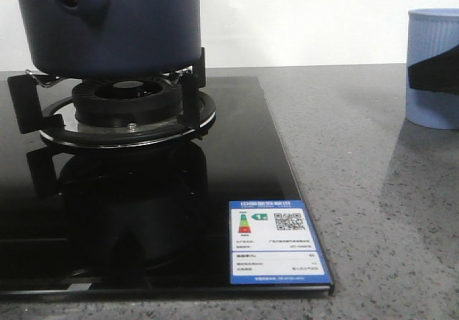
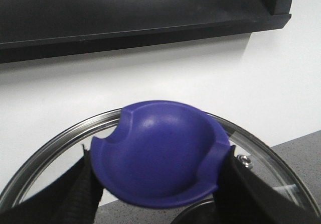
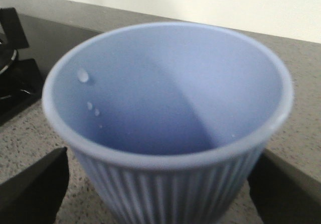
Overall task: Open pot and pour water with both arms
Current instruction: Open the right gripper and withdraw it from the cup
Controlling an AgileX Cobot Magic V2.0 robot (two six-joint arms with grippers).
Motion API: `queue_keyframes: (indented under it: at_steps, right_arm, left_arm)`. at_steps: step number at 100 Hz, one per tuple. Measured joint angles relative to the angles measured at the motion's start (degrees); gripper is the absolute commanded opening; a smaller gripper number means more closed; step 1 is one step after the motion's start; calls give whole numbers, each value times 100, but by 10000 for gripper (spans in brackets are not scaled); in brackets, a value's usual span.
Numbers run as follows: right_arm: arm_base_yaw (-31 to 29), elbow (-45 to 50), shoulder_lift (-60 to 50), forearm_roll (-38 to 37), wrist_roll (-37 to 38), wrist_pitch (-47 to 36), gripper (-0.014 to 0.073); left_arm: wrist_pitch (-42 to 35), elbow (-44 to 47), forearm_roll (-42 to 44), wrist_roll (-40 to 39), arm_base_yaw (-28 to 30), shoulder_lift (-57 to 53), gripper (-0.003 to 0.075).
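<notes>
Lid lifted, cup gripped beside the stove

The right gripper [image 3: 160, 184] clasps the light blue ribbed cup [image 3: 168, 113], seemingly near empty; farther off, the dark navy matte pot [image 1: 107, 22] sits on the burner [image 1: 129, 105]. The left gripper [image 2: 155, 184] pinches the glass lid's purple knob [image 2: 158, 153], where a smooth dome could slip free.

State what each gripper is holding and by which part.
The left gripper holds the glass lid by its purple knob, fingers on either side. The right gripper holds the light blue ribbed cup by its side walls.
</notes>
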Motion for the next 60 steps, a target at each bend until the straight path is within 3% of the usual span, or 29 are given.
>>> queue_keyframes:
  at_steps: [39, 60]
  right_arm:
    - [0, 575, -1457, -742, 834, 1005, 652]
    - [0, 857, -2769, -803, 1132, 2036, 652]
  left_arm:
    - [0, 0, 0, 0, 0, 0, 309]
    - [33, 0, -69, 0, 0, 0, 309]
